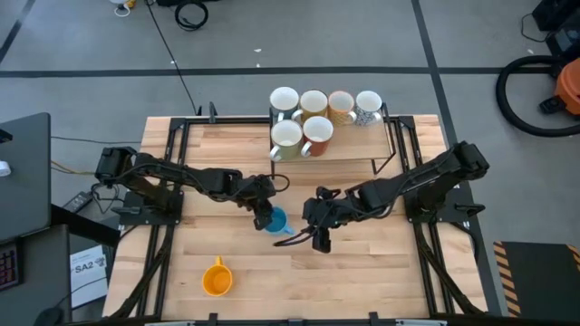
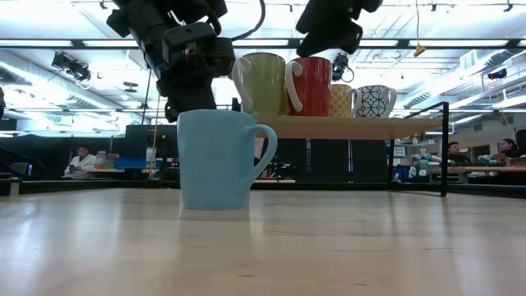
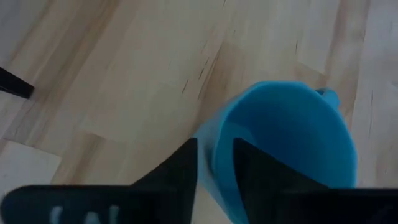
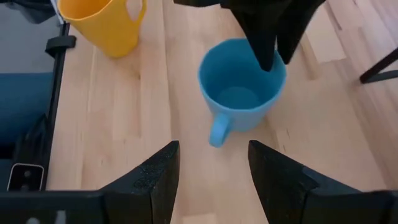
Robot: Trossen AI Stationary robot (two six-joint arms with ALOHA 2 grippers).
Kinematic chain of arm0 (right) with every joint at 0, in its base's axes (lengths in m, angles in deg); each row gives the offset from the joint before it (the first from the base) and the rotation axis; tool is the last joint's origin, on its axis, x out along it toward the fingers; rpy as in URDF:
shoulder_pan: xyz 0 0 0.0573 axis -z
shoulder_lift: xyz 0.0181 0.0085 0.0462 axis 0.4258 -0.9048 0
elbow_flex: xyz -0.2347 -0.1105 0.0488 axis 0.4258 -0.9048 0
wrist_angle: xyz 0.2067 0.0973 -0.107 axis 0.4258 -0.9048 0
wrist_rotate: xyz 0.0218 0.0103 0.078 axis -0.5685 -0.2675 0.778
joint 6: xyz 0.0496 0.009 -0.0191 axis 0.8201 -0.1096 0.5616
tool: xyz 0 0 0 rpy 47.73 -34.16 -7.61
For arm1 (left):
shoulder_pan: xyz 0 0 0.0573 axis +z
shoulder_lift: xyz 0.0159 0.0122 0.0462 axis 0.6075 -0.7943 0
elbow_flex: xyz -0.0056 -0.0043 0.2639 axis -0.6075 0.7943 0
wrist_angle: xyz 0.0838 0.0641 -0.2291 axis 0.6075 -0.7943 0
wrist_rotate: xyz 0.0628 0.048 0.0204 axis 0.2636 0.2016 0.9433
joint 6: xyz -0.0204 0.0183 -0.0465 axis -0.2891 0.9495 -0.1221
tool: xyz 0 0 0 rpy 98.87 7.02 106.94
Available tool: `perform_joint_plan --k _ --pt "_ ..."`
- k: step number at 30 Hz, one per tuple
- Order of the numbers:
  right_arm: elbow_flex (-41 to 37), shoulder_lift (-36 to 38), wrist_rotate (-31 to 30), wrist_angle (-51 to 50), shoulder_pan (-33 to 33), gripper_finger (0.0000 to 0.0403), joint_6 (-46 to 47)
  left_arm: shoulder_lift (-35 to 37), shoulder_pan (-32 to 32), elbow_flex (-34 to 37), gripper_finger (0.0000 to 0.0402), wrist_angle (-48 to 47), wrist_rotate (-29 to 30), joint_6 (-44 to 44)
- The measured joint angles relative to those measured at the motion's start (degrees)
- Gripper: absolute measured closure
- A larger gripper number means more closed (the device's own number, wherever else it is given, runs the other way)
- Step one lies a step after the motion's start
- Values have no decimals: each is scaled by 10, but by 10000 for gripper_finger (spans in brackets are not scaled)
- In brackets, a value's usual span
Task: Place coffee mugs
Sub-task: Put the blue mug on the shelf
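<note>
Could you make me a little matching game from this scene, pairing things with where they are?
Things:
1. blue mug
2. orange mug
3. green mug
4. right claw

Places:
A. on the raised shelf
B. alone on the table's near side
C. left claw's fingers straddling its rim
D. open, facing the blue mug's handle

Pairs: 1-C, 2-B, 3-A, 4-D

The wooden table (image 1: 362, 263) bears a blue mug (image 1: 277, 220) (upright), orange mug (image 1: 217, 279).
</note>
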Motion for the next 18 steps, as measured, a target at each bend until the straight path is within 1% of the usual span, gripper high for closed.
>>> perform_joint_plan --k 3,6,11,14,18 --pt "0 -9 0 9 0 207 19 0 1 0 260 5 0 0" --pt "0 -14 -3 14 0 207 40 8 6 0 241 -4 -18 1" --pt "0 -25 -8 35 -3 207 75 33 11 -1 235 -2 -23 34" --pt "0 -34 -33 42 -11 207 93 63 10 -1 235 -11 -24 49" --pt "0 -56 -70 64 -25 207 96 113 10 -1 235 -47 -24 65"
